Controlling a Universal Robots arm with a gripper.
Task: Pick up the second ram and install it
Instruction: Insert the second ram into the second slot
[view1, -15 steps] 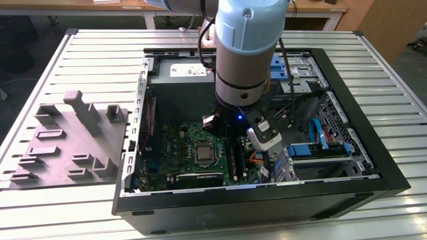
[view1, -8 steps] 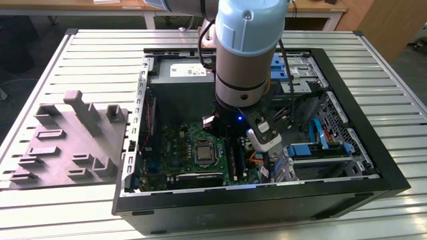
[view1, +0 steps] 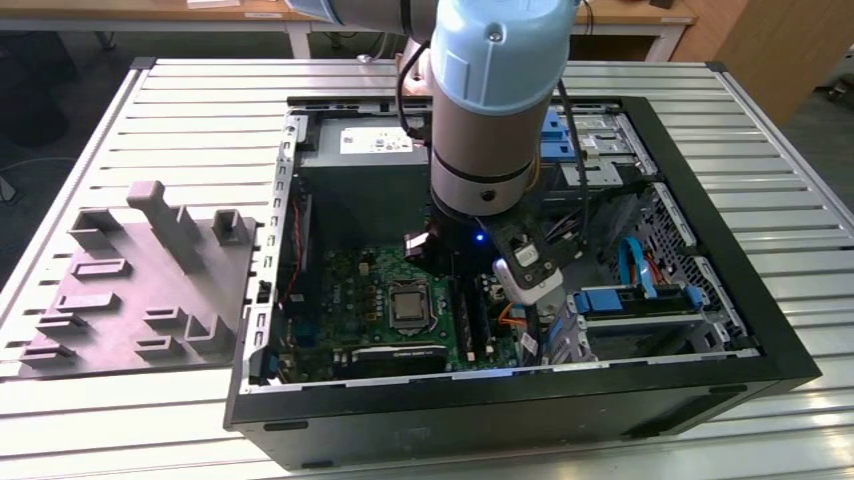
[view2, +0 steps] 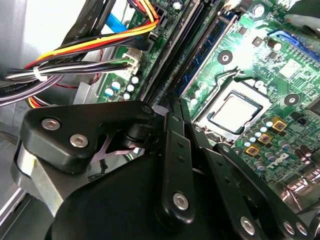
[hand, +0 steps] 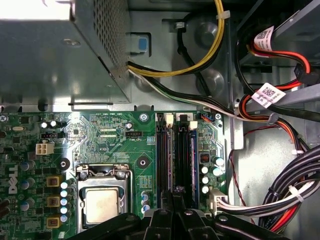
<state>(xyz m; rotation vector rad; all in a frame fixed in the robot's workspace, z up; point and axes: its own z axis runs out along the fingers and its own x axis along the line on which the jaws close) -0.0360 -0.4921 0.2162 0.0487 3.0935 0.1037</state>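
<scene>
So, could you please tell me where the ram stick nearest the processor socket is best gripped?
The ram stick stands on edge in its slot, so probably only its long top edge is free: pinch it across the thin faces, coming straight down from above.

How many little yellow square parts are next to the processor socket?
3 yellow parts in one row beside the processor socket, away from the memory slots: one end, middle, other end. None looks hidden.
</scene>
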